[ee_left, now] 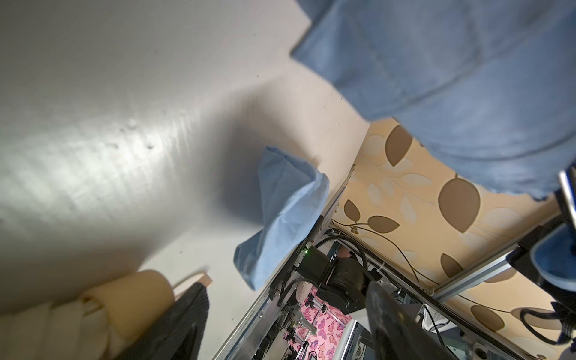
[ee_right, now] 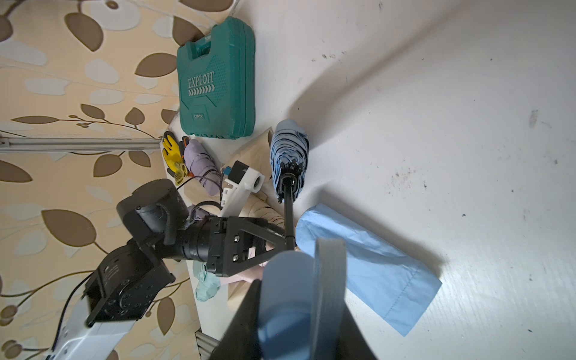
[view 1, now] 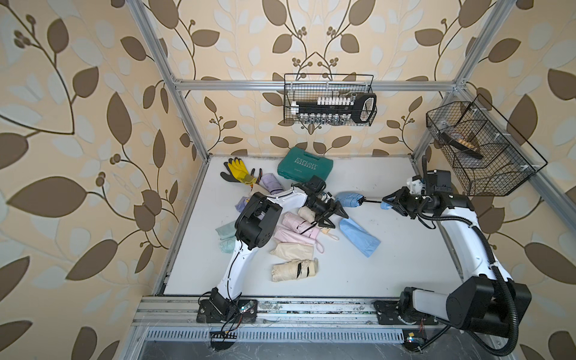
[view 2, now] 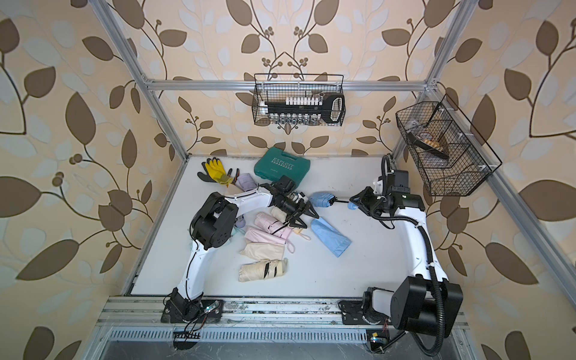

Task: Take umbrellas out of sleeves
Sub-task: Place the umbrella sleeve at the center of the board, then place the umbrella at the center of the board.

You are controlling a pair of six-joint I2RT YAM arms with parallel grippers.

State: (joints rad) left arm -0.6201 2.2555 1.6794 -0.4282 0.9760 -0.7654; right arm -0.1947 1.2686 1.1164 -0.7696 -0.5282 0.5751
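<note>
The blue umbrella [view 1: 350, 199] hangs just above the table, out of its sleeve, with its black shaft drawn out. My right gripper [view 1: 388, 203] is shut on its blue handle [ee_right: 290, 296]. The empty blue sleeve [view 1: 360, 237] lies flat on the table in front of it, also seen in the left wrist view as the sleeve [ee_left: 286, 215]. My left gripper [view 1: 338, 218] stands open beside the umbrella's canopy [ee_left: 467, 78] and above the sleeve's near end, nothing between its fingers [ee_left: 174, 327]. In both top views the canopy sits between the two grippers.
Left of the blue sleeve lie a pink umbrella [view 1: 297, 223], a pink sleeve [view 1: 293, 237], a cream sleeve [view 1: 293, 249] and a cream umbrella [view 1: 294, 269]. A lilac umbrella [view 1: 271, 182], yellow-black gloves [view 1: 238, 170] and a green case [view 1: 304, 166] sit at the back.
</note>
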